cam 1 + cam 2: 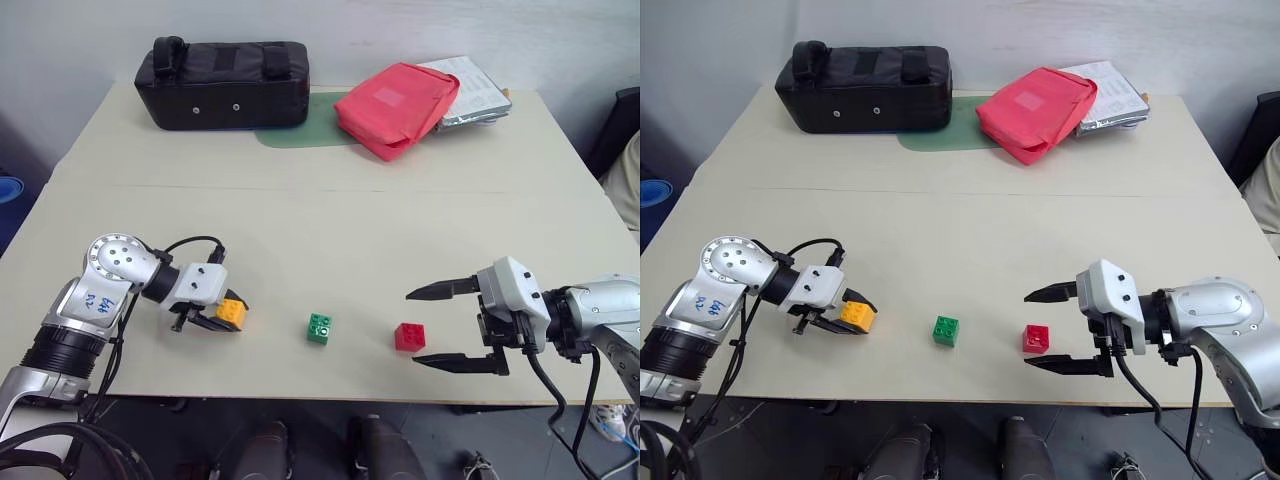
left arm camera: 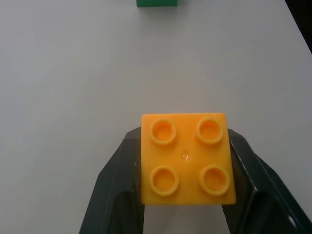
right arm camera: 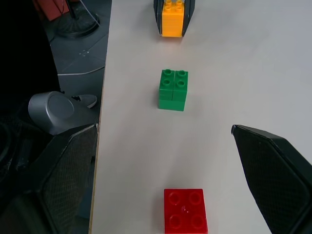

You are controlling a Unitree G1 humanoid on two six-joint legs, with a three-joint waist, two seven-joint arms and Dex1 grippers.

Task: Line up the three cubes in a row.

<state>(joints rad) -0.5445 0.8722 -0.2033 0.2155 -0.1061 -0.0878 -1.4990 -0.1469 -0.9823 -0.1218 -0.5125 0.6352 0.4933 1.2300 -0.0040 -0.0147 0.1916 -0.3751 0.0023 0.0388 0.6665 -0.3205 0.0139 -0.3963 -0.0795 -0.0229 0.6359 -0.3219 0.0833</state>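
On the left, the left gripper (image 1: 222, 318) is squeezing the orange-yellow cube (image 1: 232, 312) between its two black fingers. The left wrist view is showing this up close: the four round studs on top of the cube are facing the camera, and one finger (image 2: 117, 195) is pressing on each side. From the head views I cannot tell if the cube is sitting on the table (image 1: 300, 230) or is a little above it.

The green cube (image 1: 319, 327) is sitting in the middle, near the front edge of the table, with nothing touching it. The right wrist view is showing that it is a tall one (two layers high), which is hard to see from above.

The red cube (image 1: 408, 336) is lying just beside the right gripper (image 1: 423, 327), whose fingers are spread wide apart and holding nothing. The three cubes are making a rough row along the front edge.

At the back, a black bag (image 1: 225, 82) and a red pouch (image 1: 396, 106) are lying closed, so I cannot tell what is inside them. The pouch is resting partly on a green mat (image 1: 298, 131) and some papers (image 1: 478, 90).
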